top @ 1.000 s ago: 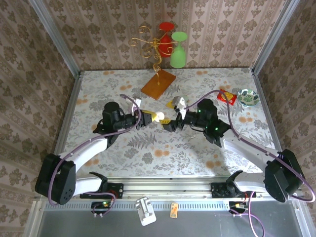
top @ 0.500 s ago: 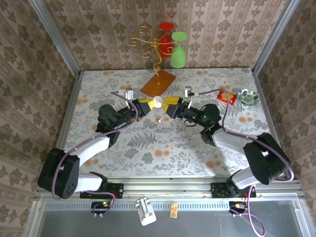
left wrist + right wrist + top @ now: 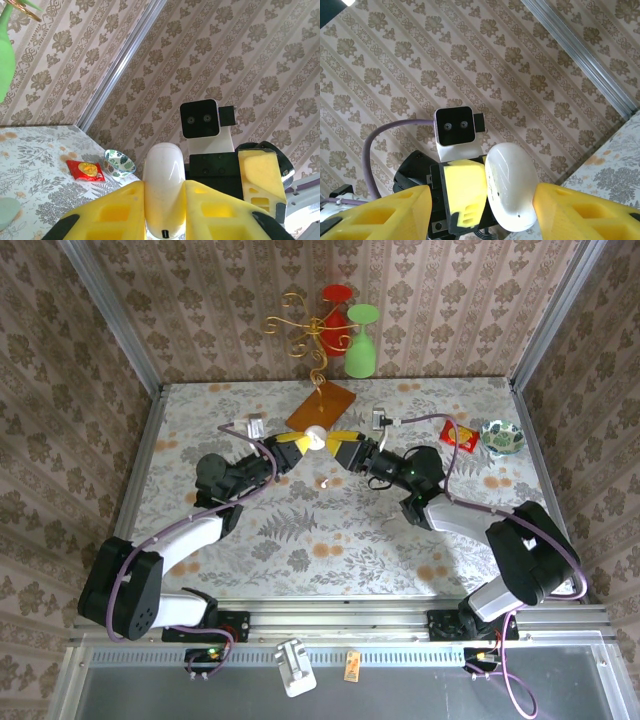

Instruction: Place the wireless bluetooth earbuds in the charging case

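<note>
Over the far middle of the tabletop [image 3: 300, 540] the two arms now meet in the air. A second ago they worked lower and nearer the centre. Since then the left arm [image 3: 190, 535] and the right arm [image 3: 470, 520] have swung up toward the far edge, stopping just in front of the wooden base [image 3: 322, 408] of the gold wire stand [image 3: 300, 325].

The left tool [image 3: 306, 440] is clamped on the white charging case [image 3: 315, 436]. It pinches the sides, so the rounded shell [image 3: 164, 170] stands up between its yellow fingers [image 3: 115, 212].

The right tool [image 3: 342, 447] faces it nose to nose. Its jaws have been narrowing and now straddle the case [image 3: 512, 185], still apart. One finger [image 3: 580, 215] sits just beside the shell, and the other lies beyond the left tool's own finger. I judge it has no grip yet, and the lid looks shut.

Below the pair, well apart from both tools, a tiny whitish earbud [image 3: 324, 481], as I take it, lies near the tabletop's centre. The case is lifted and presented, likely for opening, and that earbud still waits to go in.
</note>
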Robot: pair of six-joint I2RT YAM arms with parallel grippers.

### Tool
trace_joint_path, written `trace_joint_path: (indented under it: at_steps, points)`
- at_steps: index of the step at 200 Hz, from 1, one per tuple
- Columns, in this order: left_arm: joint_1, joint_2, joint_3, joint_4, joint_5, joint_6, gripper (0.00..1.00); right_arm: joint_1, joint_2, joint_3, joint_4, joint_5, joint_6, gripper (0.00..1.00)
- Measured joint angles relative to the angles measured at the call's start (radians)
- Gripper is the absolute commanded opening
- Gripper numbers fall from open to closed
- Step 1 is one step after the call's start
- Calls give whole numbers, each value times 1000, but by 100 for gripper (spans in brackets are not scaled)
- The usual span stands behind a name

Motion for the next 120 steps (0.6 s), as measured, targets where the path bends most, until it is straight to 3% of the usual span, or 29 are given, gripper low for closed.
trace_joint_path:
  at_steps: [64, 120]
  points:
    - [-18, -5, 0, -8, 21, 1, 20, 4, 35, 7, 6, 12, 7, 61]
    - [-15, -6, 0, -16, 20, 1, 21, 5, 60, 35, 1, -1, 31, 26]
